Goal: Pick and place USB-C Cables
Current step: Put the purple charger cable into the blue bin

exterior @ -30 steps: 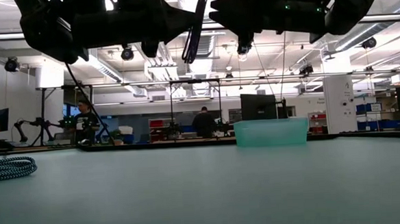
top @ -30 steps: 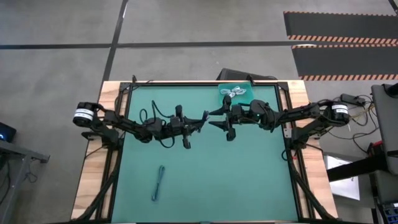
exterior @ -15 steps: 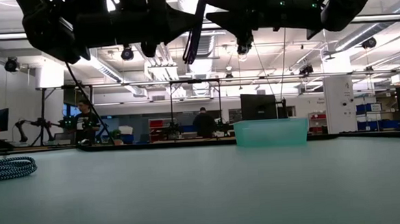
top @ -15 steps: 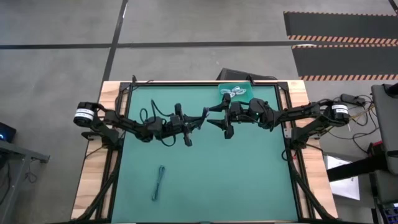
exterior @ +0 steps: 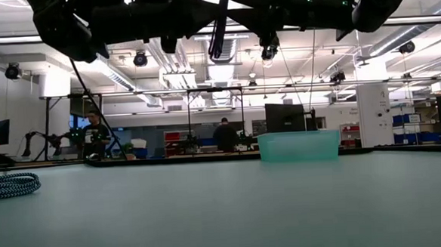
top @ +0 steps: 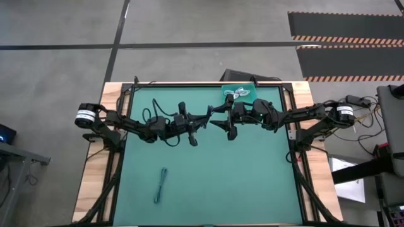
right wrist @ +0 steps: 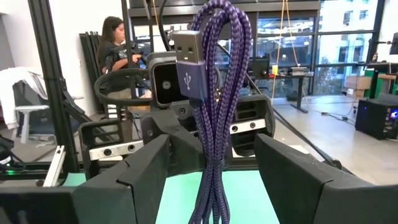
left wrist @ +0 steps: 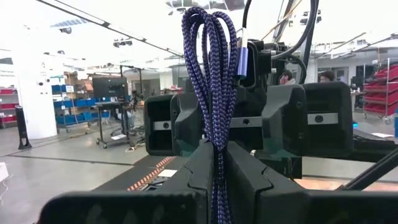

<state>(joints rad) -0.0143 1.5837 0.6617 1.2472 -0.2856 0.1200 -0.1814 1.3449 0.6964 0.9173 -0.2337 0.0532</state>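
My left gripper (top: 199,122) (left wrist: 217,171) is shut on a purplish-black braided USB-C cable bundle (left wrist: 214,74) (top: 206,116), high above the table's middle. My right gripper (top: 218,120) (right wrist: 214,165) faces it from the table's right. It is open, with one finger on each side of the same bundle (right wrist: 217,81), touching nothing. A blue-grey folded cable (top: 161,185) (exterior: 8,185) lies flat on the mat near the left front. White coiled cables (top: 237,93) lie inside the teal bin (top: 247,98) (exterior: 298,145) at the far edge. My left gripper pinches the folded bundle between its two fingers at a stretch of its length (left wrist: 216,146), all strands together. The fingers come level from the table's left and lie across the bundle. The looped end and a plug (left wrist: 241,59) stand above the fingers. The bundle is lifted clear of the table.
The green mat (top: 240,176) is ringed by a black frame on a wooden table top. The teal bin stands at the far edge, right of the middle. In the room beyond the table there are people, shelves and other robot stations.
Both grippers have edged toward each other above the table's middle and risen slightly. The bundle has stayed in my left gripper and now stands farther in between my right gripper's fingers.
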